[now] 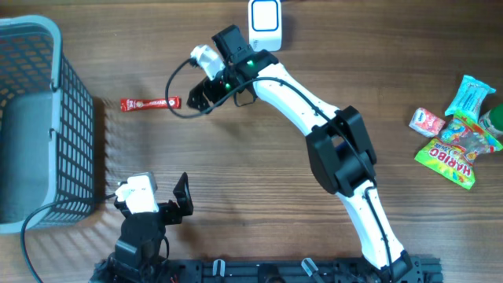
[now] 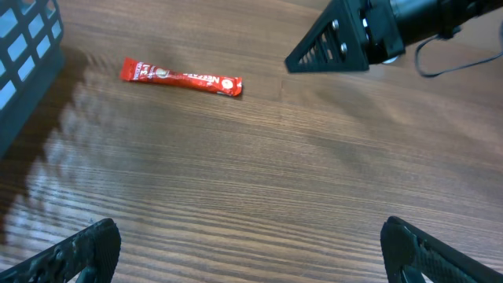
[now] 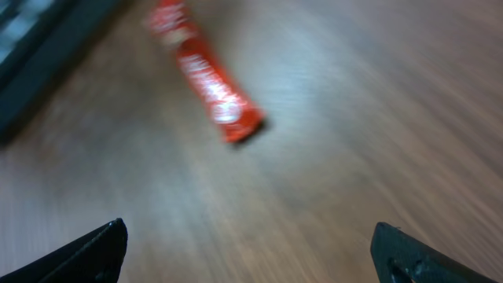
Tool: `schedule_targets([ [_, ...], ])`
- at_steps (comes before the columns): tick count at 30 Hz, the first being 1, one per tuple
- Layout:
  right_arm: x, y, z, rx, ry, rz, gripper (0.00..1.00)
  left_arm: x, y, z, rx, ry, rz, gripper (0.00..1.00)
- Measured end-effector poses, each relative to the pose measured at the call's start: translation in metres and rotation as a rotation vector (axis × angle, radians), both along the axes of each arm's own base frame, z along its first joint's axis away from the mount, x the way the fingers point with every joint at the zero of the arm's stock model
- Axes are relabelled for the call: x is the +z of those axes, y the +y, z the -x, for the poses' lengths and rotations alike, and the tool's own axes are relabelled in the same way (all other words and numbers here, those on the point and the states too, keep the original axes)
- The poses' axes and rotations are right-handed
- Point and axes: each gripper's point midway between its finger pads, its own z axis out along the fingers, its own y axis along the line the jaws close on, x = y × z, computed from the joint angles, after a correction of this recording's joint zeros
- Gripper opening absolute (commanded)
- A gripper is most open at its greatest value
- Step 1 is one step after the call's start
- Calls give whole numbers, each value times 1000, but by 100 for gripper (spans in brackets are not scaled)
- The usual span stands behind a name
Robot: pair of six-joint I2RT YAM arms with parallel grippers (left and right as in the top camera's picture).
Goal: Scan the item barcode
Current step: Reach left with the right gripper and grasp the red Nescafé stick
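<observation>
The red sachet (image 1: 149, 103) lay flat on the tabletop (image 1: 259, 196), free of both arms, its long side running 9 to 3 o'clock in the overhead view. The right fingers (image 3: 90, 255) were spread wide and gripped nothing; in the right wrist view their tips sat in the two lower corners with bare wood between them and the blurred sachet ahead at about 11 o'clock. Overhead, those fingers were just beside the sachet's end, at its 3 o'clock, not touching it. The right arm (image 1: 346, 149) reached from its base at the 6 o'clock edge up through a bent elbow and across toward 10 o'clock.

The left fingers (image 2: 78, 251) were likewise fully apart and empty, well above the tabletop, with the sachet well ahead at 11 o'clock. The left arm (image 1: 141, 228) stayed folded near its base.

A grey basket (image 1: 75, 118) stood at the sachet's 9 o'clock, a white scanner (image 1: 266, 23) at its 2 o'clock, and snack packets (image 1: 448, 153) far off at 3 o'clock.
</observation>
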Motion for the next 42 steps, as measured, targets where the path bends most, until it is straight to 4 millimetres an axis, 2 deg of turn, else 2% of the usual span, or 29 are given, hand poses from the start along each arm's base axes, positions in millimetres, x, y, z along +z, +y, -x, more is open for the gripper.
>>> schedule_targets([
  [2,3,12,9,137,-42,-78,100,0,0,0,0,0,0,100],
  [5,9,27,5,242,-156,-168,100,0,0,0,0,0,0,100],
  [7,5,33,0,271,-205,-197,100,0,0,0,0,0,0,100],
  [13,-14,46,-6,307,-269,-237,100,0,0,0,0,0,0,100],
  [17,-31,67,9,348,-290,-243,100,0,0,0,0,0,0,100],
  [19,-45,82,17,353,-320,-214,93,0,0,0,0,0,0,100],
  [21,-52,94,20,359,-361,-213,93,0,0,0,0,0,0,100],
  [25,-64,104,2,322,-475,-234,92,0,0,0,0,0,0,100],
  [26,-65,105,-2,315,-485,-243,86,0,0,0,0,0,0,100],
  [27,-65,106,-2,312,-486,-247,71,0,0,0,0,0,0,100],
  [29,-65,106,-3,306,-488,-249,30,0,0,0,0,0,0,100],
  [30,-64,107,-4,305,-493,-251,4,0,0,0,0,0,0,100],
  [35,-63,106,-9,294,-506,-239,4,0,0,0,0,0,0,100],
  [38,-64,99,-29,177,-511,-182,4,0,0,0,0,0,0,100],
  [40,-65,84,-46,31,-425,-142,4,0,0,0,0,0,0,100],
  [42,-63,53,-60,-123,-280,-82,4,0,0,0,0,0,0,100],
])
